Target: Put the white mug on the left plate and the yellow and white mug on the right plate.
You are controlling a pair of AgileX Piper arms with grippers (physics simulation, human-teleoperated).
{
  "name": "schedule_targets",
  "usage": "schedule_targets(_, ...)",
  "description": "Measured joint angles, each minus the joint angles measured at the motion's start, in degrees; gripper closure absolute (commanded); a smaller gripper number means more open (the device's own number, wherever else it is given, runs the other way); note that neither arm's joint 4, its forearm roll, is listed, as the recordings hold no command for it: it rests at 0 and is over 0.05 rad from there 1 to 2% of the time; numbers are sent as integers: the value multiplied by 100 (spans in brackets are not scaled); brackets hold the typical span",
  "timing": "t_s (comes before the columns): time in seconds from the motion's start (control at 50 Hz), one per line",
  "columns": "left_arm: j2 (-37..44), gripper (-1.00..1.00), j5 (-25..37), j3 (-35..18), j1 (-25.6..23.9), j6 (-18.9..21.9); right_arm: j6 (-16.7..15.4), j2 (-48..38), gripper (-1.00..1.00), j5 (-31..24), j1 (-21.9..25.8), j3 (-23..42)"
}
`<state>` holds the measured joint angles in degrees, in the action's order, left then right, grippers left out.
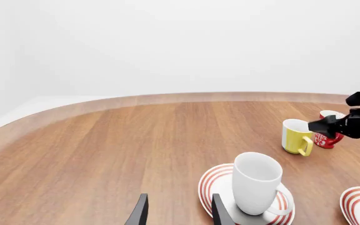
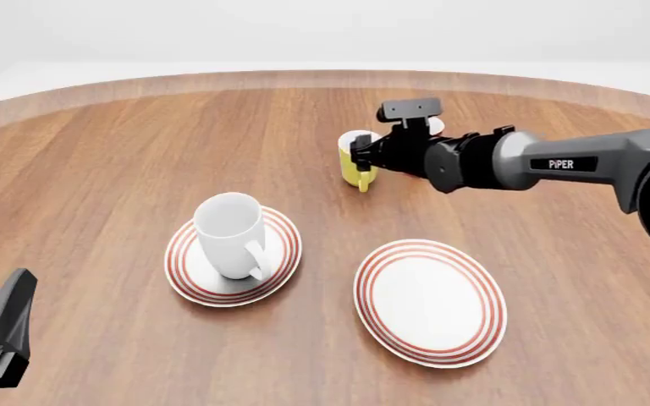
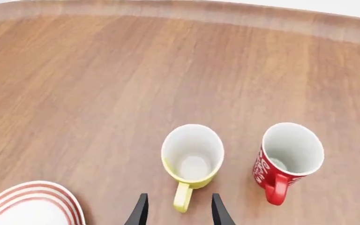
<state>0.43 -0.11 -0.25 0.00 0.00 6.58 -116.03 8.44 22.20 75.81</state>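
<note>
- the yellow and white mug (image 3: pixel 192 157) stands upright on the wooden table (image 2: pixel 133 152), mouth up, its long axis vertical; in the right wrist view its yellow handle points straight back at the right gripper (image 3: pixel 175 211).
- it is a small mug, yellow outside and white inside, and sits beyond the two plates, just beside a red cup (image 3: pixel 288 161) with white markings, the two apart.
- the right gripper hangs over the handle with fingers parted, one on each side of it and holding nothing; whether they touch the handle cannot be told.
- in the front view the right arm covers only the right edge of the yellow and white mug (image 2: pixel 355 165), and the red cup is almost wholly hidden behind it.
- the white mug (image 2: pixel 233 235), large, plain and glossy, stands upright on the left plate (image 2: pixel 190 275), its handle turned toward the camera side and slightly right.
- the right plate (image 2: pixel 429 300), white with red rings, lies bare nearby.
- the left gripper (image 1: pixel 178 213) is open and empty, low at the near left, its fingers cut off by the frame edge.
</note>
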Motion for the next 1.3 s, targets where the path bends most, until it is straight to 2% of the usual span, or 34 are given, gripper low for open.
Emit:
schedule_targets(0.82,0,-100,0,0,0,0,375,-797,-100,-110,11,559)
schedule_targets(1.3,0,-100,0,0,0,0,563,-941,-100,-41,0,494)
